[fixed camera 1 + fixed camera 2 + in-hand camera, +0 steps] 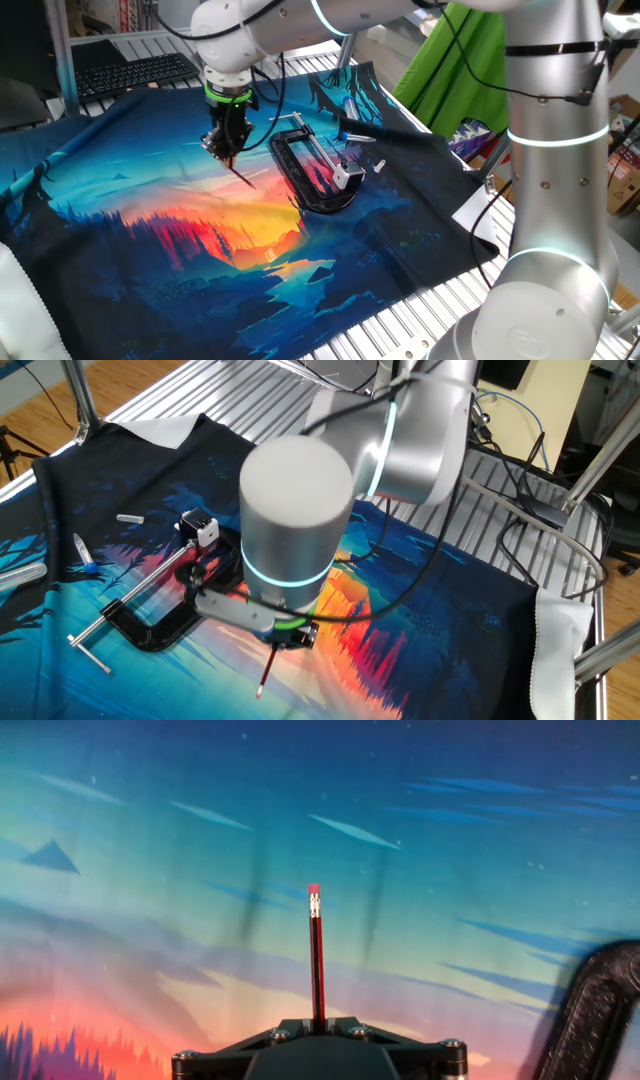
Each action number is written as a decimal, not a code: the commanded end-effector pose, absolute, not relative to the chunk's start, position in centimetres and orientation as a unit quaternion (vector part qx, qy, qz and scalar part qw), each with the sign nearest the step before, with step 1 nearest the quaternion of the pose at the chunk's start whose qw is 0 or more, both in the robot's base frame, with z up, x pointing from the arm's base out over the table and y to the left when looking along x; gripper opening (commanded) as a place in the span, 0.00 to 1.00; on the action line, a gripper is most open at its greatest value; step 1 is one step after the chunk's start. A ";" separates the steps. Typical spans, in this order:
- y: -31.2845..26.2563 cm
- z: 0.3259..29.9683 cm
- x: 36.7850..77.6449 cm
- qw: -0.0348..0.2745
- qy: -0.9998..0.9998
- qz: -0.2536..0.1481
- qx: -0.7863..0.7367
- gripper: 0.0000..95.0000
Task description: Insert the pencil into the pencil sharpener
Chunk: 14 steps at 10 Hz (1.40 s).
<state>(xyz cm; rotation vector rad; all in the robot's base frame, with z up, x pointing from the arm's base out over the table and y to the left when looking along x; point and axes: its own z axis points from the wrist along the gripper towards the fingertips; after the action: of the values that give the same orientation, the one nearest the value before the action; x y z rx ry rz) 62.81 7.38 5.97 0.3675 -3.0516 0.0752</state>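
Observation:
My gripper (pixel 226 150) hangs over the printed cloth, left of the clamp, shut on the pencil (pixel 243 176). The dark red pencil slants down and out of the fingers; in the other fixed view the pencil (pixel 266 668) pokes out below the arm, which hides most of the gripper (pixel 283 641). In the hand view the pencil (pixel 317 960) runs straight up from the gripper (pixel 318 1024) to a pink eraser end. The pencil sharpener (pixel 341 178), a small whitish block, sits in the black clamp, apart from the pencil. The other fixed view shows the pencil sharpener (pixel 199 528) at the clamp's far end.
The black C-shaped clamp (pixel 300 180) with its silver threaded rod (pixel 140 598) lies on the cloth to the right of the gripper; the clamp (pixel 596 1010) edges into the hand view. Small white bits (pixel 130 518) and a blue-tipped item (pixel 84 555) lie near the cloth's edge. A keyboard (pixel 130 70) lies behind.

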 end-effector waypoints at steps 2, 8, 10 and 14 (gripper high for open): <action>7.1 6.3 62.3 0.035 -0.992 0.026 0.120 0.00; 5.3 7.0 59.4 0.033 -0.994 0.036 0.101 0.00; 5.0 6.9 58.9 0.033 -0.994 0.037 0.100 0.00; 4.8 6.9 58.8 0.033 -0.994 0.036 0.101 0.00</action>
<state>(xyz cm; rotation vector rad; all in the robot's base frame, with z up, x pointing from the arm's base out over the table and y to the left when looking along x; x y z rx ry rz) 58.74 4.78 6.91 0.3138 -3.0591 0.1134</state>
